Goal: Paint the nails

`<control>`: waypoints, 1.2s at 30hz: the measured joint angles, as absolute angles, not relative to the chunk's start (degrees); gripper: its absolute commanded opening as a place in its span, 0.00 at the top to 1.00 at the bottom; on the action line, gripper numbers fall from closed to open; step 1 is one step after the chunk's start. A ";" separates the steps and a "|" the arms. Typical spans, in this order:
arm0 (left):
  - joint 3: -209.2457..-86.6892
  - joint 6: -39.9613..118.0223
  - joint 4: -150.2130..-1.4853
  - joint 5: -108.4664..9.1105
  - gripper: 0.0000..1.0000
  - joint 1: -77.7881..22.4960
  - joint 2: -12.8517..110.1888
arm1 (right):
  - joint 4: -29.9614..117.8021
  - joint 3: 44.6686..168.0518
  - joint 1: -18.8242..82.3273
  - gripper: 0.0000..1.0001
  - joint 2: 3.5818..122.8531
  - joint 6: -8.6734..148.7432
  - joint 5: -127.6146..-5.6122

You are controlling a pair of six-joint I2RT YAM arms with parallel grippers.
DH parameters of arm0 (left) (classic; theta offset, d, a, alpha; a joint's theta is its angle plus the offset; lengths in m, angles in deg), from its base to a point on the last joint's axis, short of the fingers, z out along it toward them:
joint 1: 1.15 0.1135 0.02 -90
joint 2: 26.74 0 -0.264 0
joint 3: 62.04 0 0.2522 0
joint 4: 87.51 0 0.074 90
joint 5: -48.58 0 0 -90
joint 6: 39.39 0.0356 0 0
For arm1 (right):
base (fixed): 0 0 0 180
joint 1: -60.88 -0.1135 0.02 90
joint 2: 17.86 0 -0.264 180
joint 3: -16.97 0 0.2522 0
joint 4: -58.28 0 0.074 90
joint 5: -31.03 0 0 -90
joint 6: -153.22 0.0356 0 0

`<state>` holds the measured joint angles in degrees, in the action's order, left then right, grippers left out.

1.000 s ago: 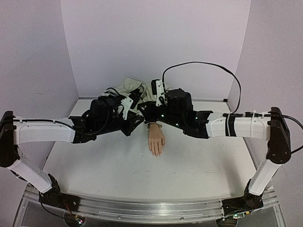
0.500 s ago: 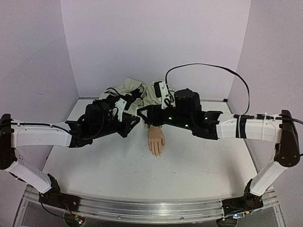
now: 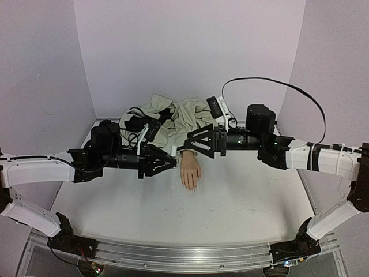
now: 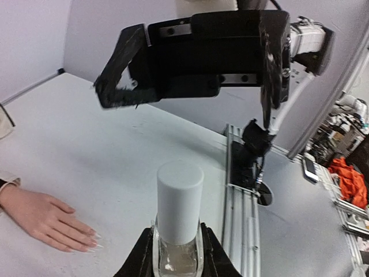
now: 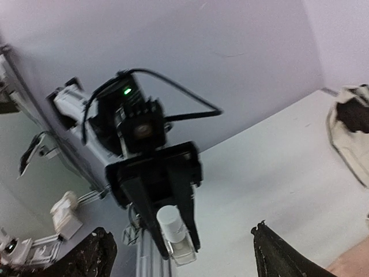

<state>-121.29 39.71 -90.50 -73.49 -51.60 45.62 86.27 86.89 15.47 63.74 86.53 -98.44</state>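
— Lilac walls, white table (image 3: 242, 202). What differs, seen from above?
— Both arms lie flatter and have drawn apart. At centre the right gripper (image 3: 189, 147), pinched a second ago, stands released and empty, facing the left gripper (image 3: 172, 164).
— And the nails (image 3: 190, 187)?
— On the mannequin hand (image 3: 189, 170), palm down on the table below both grippers, unmoved. Its sleeve (image 3: 181, 115) lies behind.
— Left wrist view?
— Its fingers (image 4: 214, 262) clench the bottle (image 4: 180, 193) upright at bottom centre. White cap on, clear glass below, contents not discernible. Nails show at lower left.
— Right wrist view?
— Its own fingers (image 5: 95, 254) are spread wide in the bottom corners with nothing between. The capped bottle sits in the left gripper at lower centre.
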 measured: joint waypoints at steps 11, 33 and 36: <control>-124.68 36.39 -91.48 -87.37 1.00 -51.71 47.08 | 99.50 85.99 13.39 0.48 70.27 92.98 -116.93; -125.29 35.61 -91.90 -92.16 1.00 -52.11 49.03 | 102.78 89.49 12.35 1.00 73.27 94.31 -120.03; -125.29 35.74 -91.68 -90.61 1.00 -52.11 49.03 | 103.02 89.49 12.48 1.00 73.62 94.09 -119.88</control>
